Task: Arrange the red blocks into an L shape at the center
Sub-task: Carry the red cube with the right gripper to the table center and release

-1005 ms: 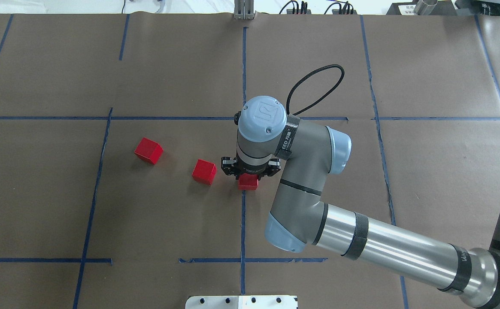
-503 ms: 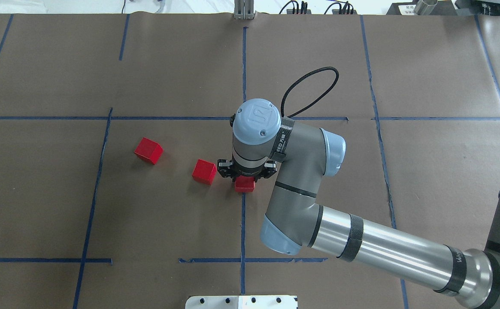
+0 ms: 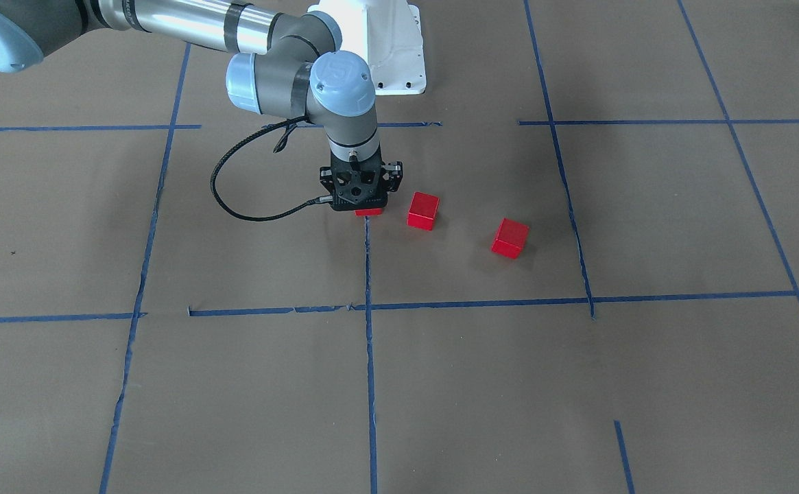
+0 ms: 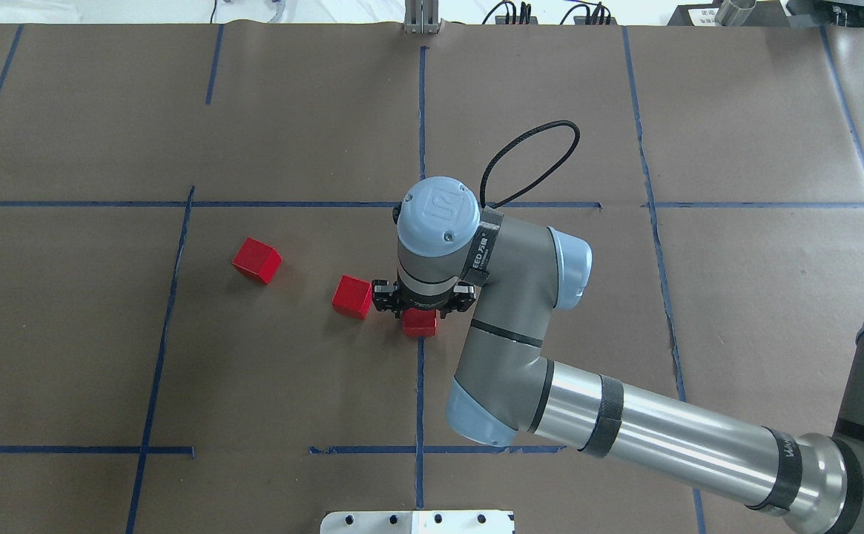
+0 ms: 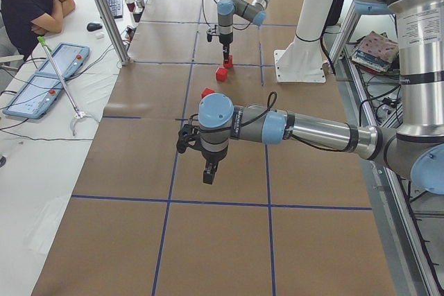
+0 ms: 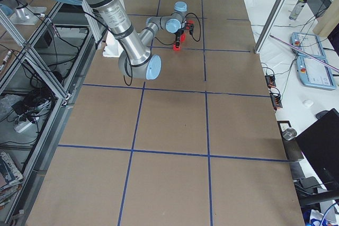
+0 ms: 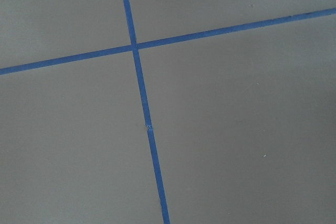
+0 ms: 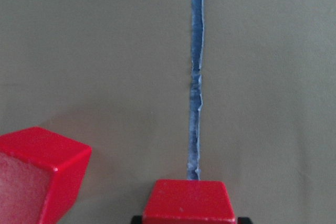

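From across the desk (image 3: 234, 384): shows the right pincer (image 3: 369, 208) pointing straight down, clamped on the held red block (image 3: 370, 212), on the middle blue tape line (image 3: 367, 274) in the center (image 3: 399, 267). Contact with the desk: cannot tell. Shows the second red block (image 3: 423, 210) just beside it, apart, toward the robot's left, and the third red block (image 3: 510, 238) further that way, well apart.

From overhead: finds the held red block peeking out under the right pincer, the other two in a loose row to the view's left.

From the desk's left end: shows the left pincer (image 5: 208, 178) hanging above bare desk, well apart from every block; apart or together, cannot tell.

From the right end: too small for more.

From the left wrist: only desk surface and crossing tape.

From the right wrist: shows the held red block at the bottom edge, tape meeting its far side, the second red block at lower left, turned askew.
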